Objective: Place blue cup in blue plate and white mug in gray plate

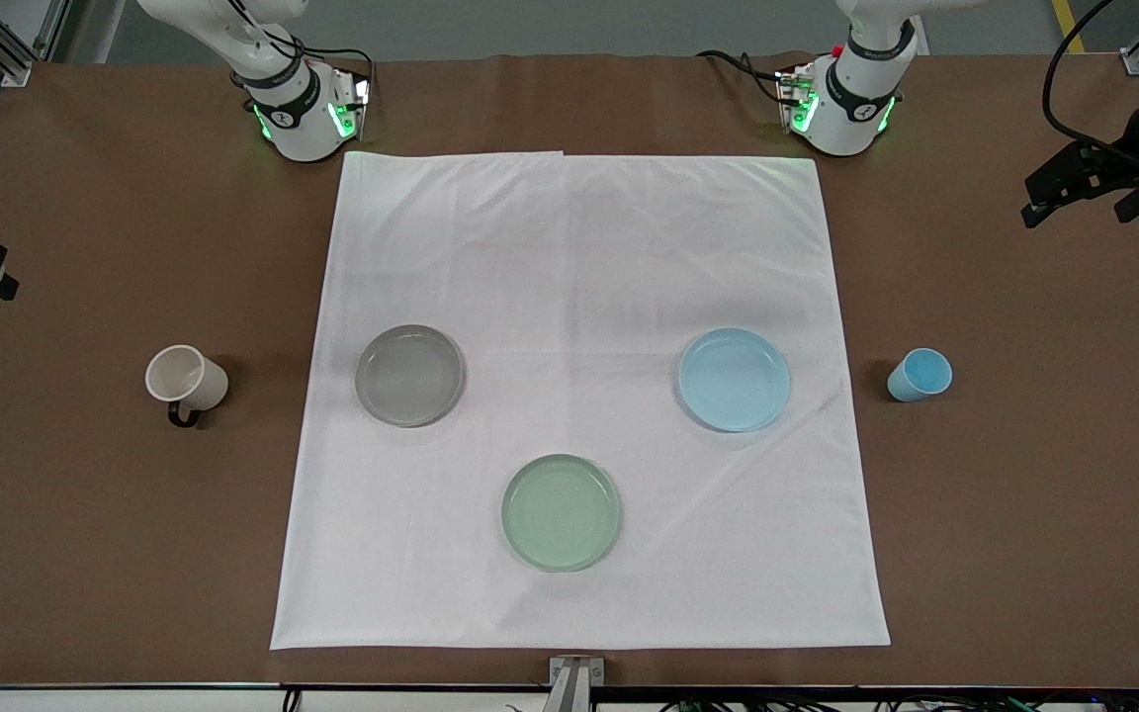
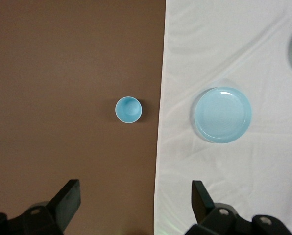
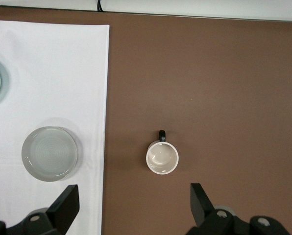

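Observation:
The blue cup [image 1: 919, 375] stands upright on the brown table toward the left arm's end, beside the empty blue plate [image 1: 734, 380] on the white cloth. The white mug [image 1: 186, 380] stands upright on the brown table toward the right arm's end, with its black handle toward the front camera, beside the empty gray plate [image 1: 409, 376]. My left gripper [image 2: 135, 201] is open and empty, high over the cloth's edge; the blue cup [image 2: 129, 109] and the blue plate [image 2: 222, 114] lie below it. My right gripper [image 3: 134, 203] is open and empty, high over the brown table by the white mug [image 3: 162, 158] and the gray plate [image 3: 49, 153].
A pale green plate [image 1: 561, 511] lies on the white cloth [image 1: 579, 247], nearer the front camera than the other two plates. The brown table [image 1: 95, 514] extends past the cloth at both ends. The two arm bases stand along the table's robot side.

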{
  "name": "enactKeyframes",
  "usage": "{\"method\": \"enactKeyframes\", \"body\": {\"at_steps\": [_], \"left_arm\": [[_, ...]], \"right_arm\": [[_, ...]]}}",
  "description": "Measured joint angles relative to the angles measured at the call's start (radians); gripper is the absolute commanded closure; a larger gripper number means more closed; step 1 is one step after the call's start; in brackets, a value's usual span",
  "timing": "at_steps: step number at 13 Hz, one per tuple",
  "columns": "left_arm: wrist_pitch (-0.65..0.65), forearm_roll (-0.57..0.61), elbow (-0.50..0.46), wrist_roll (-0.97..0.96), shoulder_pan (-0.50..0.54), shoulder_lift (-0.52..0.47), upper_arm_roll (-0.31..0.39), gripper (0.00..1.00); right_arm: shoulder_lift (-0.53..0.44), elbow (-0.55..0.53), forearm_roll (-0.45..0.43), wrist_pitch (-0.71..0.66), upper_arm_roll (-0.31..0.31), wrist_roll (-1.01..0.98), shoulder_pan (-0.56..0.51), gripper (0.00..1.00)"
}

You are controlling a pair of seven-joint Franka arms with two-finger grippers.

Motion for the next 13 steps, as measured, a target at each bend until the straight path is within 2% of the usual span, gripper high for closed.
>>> {"method": "enactKeyframes", "body": {"at_steps": [5, 8, 10, 13], "left_arm": [[-0.001, 0.006, 0.008, 0.01, 0.011, 0.006, 0.008, 0.0], [0.01, 0.009, 0.008, 0.087, 0.074, 0.06, 0.024, 0.0], [0.11, 0.009, -0.037, 0.111, 0.127, 0.12, 0.027, 0.0], [0.387, 0.011, -0.215, 0.116, 0.15, 0.187, 0.028, 0.0]], "right_arm": [[0.001, 0.0, 0.0, 0.0, 0.0, 0.001, 0.0, 0.0], [0.01, 0.0, 0.0, -0.002, 0.0, 0.001, 0.0, 0.0], [0.032, 0.0, 0.0, -0.003, -0.002, 0.001, -0.002, 0.0], [0.072, -0.015, 0.0, -0.023, -0.008, 0.0, -0.008, 0.0]]}}
